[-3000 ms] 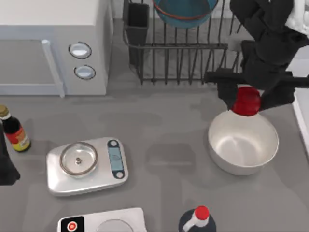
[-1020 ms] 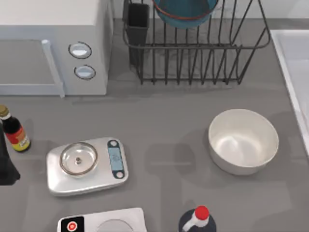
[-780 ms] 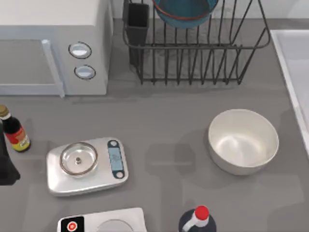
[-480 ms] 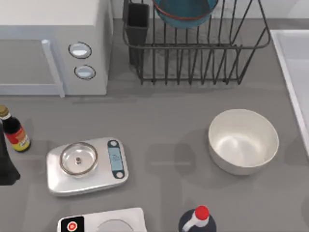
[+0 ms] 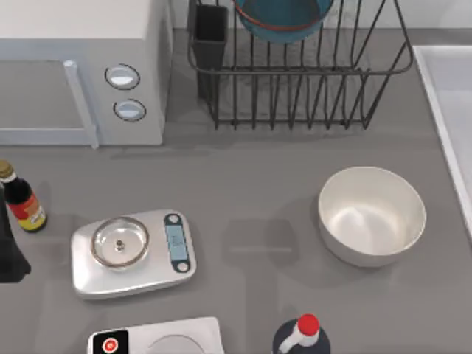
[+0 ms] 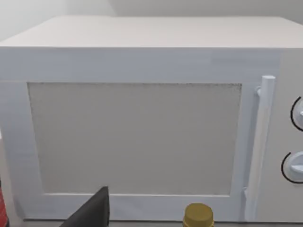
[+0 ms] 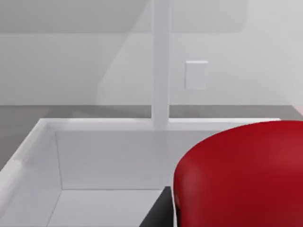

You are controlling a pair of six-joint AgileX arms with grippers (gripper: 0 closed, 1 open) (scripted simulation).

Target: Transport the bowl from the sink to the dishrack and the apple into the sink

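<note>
Grey surface (image 5: 251, 184). At 10 o'clock, microwave (image 5: 74, 66), door shut. At 12, dishrack (image 5: 295, 88), cutlery cup (image 5: 210, 40) at its 9 o'clock corner. At 3, along the edge, sink (image 5: 435, 110). At 4, white bowl (image 5: 372, 214), upright, well apart from the sink rim. Propped among the rack bars at 12, bowl (image 5: 284, 18), cut off by the picture edge. At 8, scale (image 5: 133, 251). At 9, sauce bottle (image 5: 22, 199); at 6, red-capped bottle (image 5: 302, 335). In the right wrist view, close up over the sink (image 7: 94, 156), apple (image 7: 241, 175), clamped in the right gripper (image 7: 157, 213). Parked at 9 facing the microwave, left gripper (image 6: 92, 210); apart or together, cannot tell.
</note>
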